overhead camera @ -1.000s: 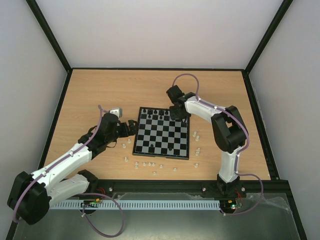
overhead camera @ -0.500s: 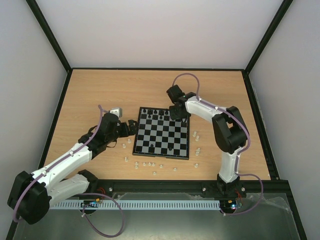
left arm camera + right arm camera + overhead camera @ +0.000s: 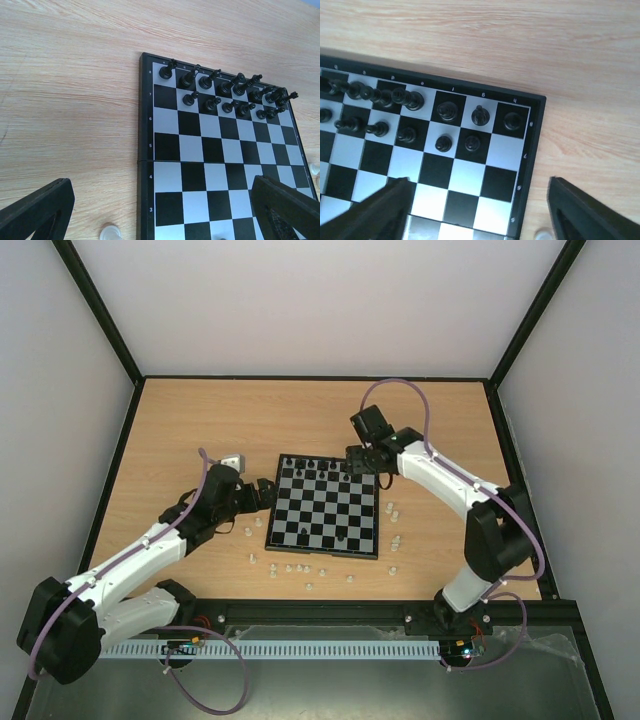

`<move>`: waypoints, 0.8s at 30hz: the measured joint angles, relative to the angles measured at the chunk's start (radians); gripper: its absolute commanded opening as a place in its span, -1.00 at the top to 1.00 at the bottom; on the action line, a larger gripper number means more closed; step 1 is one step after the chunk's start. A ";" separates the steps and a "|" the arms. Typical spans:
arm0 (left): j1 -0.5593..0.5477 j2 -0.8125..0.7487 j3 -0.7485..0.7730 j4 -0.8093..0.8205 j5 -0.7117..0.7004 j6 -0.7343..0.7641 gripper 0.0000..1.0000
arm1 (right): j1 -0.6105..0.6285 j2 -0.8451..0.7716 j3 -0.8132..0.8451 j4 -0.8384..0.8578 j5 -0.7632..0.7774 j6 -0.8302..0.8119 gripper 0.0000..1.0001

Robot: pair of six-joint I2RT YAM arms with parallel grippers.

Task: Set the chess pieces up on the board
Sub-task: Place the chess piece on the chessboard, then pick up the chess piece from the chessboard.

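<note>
The board (image 3: 272,528) lies in the middle of the table. Black chess pieces (image 3: 318,472) fill its two far rows, and two black pieces stand apart near the front edge. Several white chess pieces (image 3: 290,568) lie on the wood in front of and to the right of the board. My left gripper (image 3: 267,490) hovers open at the board's left edge, with the board (image 3: 144,150) and the black pieces (image 3: 225,92) below it. My right gripper (image 3: 362,462) is open and empty above the far right corner, over the black pieces (image 3: 447,111) standing there.
A white piece (image 3: 109,233) lies just left of the board rim. Another white piece (image 3: 540,234) sits off the right rim (image 3: 532,145). More white pieces (image 3: 394,512) cluster right of the board. Black frame rails edge the wooden table (image 3: 200,420).
My right gripper has opened and pulled up and to the right from the far right squares, its elbow swinging out to the right. The left arm has not moved.
</note>
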 measured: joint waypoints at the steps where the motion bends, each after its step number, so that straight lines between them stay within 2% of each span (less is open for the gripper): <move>1: 0.000 0.000 0.000 -0.002 0.000 0.000 -0.99 | 0.000 -0.016 -0.010 0.000 -0.003 0.000 -0.81; 3: 0.000 -0.001 0.000 -0.003 -0.002 0.000 -0.99 | 0.000 -0.042 -0.028 0.000 -0.011 0.005 -0.99; 13: 0.000 -0.013 0.000 -0.006 -0.004 -0.001 -0.99 | 0.017 -0.142 -0.129 0.004 -0.084 0.002 -0.97; 17: 0.000 -0.026 0.000 -0.019 -0.004 -0.001 -0.99 | 0.079 -0.172 -0.165 0.003 -0.095 0.017 -0.99; 19: 0.000 -0.047 0.000 -0.025 -0.006 -0.001 -0.99 | 0.130 -0.189 -0.187 0.003 -0.098 0.030 -0.91; 24: 0.000 -0.061 0.000 -0.026 -0.011 -0.001 -0.99 | 0.237 -0.212 -0.252 0.003 -0.108 0.068 -0.56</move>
